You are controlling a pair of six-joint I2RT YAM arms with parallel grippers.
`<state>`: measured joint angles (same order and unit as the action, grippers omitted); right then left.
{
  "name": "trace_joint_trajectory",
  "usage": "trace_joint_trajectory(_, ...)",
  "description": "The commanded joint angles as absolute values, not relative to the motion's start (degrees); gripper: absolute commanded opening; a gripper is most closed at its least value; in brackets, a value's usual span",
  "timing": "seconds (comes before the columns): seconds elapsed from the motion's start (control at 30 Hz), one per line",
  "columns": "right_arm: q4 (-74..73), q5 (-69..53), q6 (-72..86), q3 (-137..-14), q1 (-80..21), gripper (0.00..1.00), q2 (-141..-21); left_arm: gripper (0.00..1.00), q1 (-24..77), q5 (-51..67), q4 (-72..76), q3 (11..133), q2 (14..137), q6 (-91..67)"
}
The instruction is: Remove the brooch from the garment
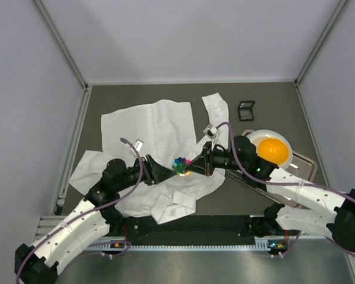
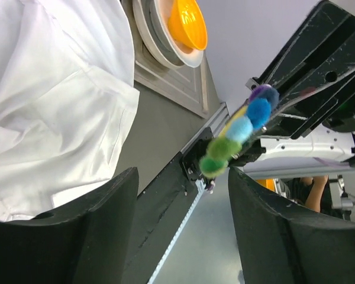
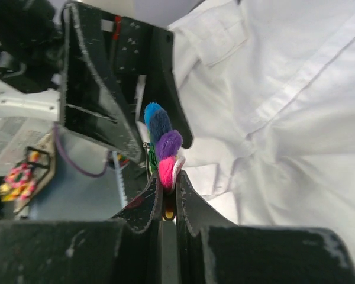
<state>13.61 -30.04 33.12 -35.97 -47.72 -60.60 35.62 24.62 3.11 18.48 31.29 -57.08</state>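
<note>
The brooch (image 1: 180, 162) is a small round pin with coloured petals. My right gripper (image 1: 195, 167) is shut on its edge and holds it in the air above the white shirt (image 1: 154, 127). In the right wrist view the pink and purple petals of the brooch (image 3: 164, 145) stick out of the closed right gripper (image 3: 166, 184). No cloth hangs from it. My left gripper (image 1: 168, 171) is open and empty, just left of the brooch. In the left wrist view the brooch (image 2: 239, 133) hangs just beyond its spread fingertips (image 2: 97, 219). The shirt (image 2: 47, 89) lies flat below.
A white plate with an orange bowl (image 1: 272, 151) sits on a metal tray (image 1: 306, 167) at the right. A small black box (image 1: 246, 109) lies at the back right. The tray (image 2: 165, 74) borders the shirt's edge.
</note>
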Motion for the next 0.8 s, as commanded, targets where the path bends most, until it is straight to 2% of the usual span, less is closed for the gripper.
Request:
trace_joint_trajectory(0.0,1.86,-16.55,12.62,-42.09,-51.05,0.00,-58.62,0.68,35.51,20.23,-4.11,25.65,30.67,-58.27)
trace_joint_trajectory(0.17,1.22,3.64,-2.43,-41.40,-59.05,0.00,-57.48,0.66,35.25,12.76,-16.92,30.75,30.93,-68.77)
trace_joint_trajectory(0.27,6.74,9.82,-11.41,-37.72,-63.89,0.00,-55.82,0.66,35.16,12.83,-16.63,31.47,30.50,-79.84)
trace_joint_trajectory(0.4,11.51,13.00,-18.18,-33.05,-66.18,0.00,-53.79,0.64,35.16,13.45,-13.89,29.45,28.48,-91.21)
trace_joint_trajectory(0.43,11.86,13.27,-19.24,-32.79,-66.62,0.00,-53.62,0.71,35.16,13.27,-13.89,29.10,28.04,-92.71)
trace_joint_trajectory(0.47,12.04,13.53,-20.29,-32.78,-67.58,0.00,-53.70,0.71,35.16,13.18,-14.23,28.92,27.69,-95.51)
trace_joint_trajectory(0.77,12.04,17.58,-28.21,-36.56,-72.15,0.00,-58.09,0.64,35.16,15.99,-10.64,26.81,32.34,-103.62)
